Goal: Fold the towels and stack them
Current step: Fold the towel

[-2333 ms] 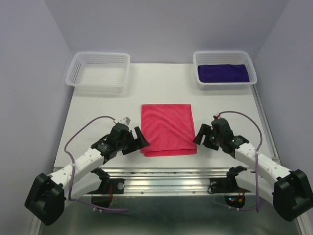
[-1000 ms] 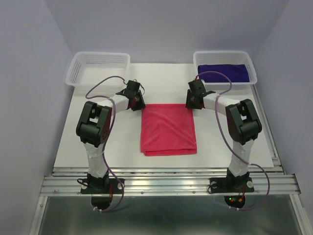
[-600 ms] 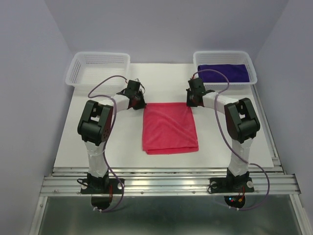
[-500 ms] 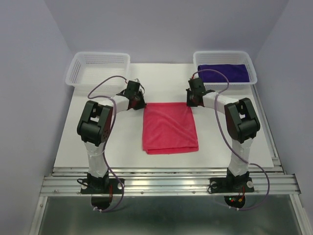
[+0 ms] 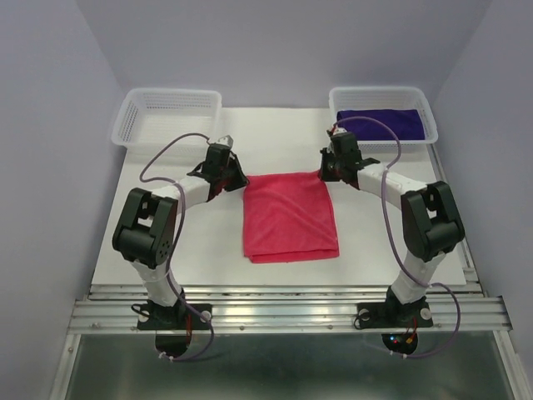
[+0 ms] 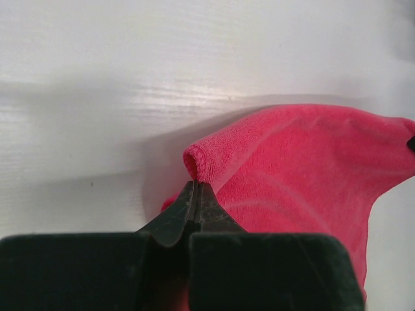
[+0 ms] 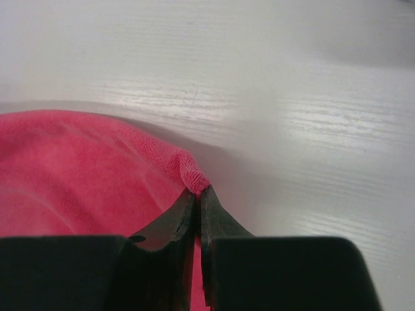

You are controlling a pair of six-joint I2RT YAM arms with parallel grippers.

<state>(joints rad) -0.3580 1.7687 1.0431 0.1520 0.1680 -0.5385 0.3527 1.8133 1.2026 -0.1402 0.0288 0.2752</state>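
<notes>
Left claw (image 6: 196,189) pinched tight on the far-left corner of the pink-red towel (image 5: 290,218), right claw (image 7: 198,194) clamped on its far-right corner, the far edge between them lifted off the bench (image 5: 166,242).

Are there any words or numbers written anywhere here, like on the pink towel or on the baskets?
None: no word, number, label or sign can be read in any view.
The pink-red towel, the purple towel, the left basket, the right basket and the table are all plain.
</notes>
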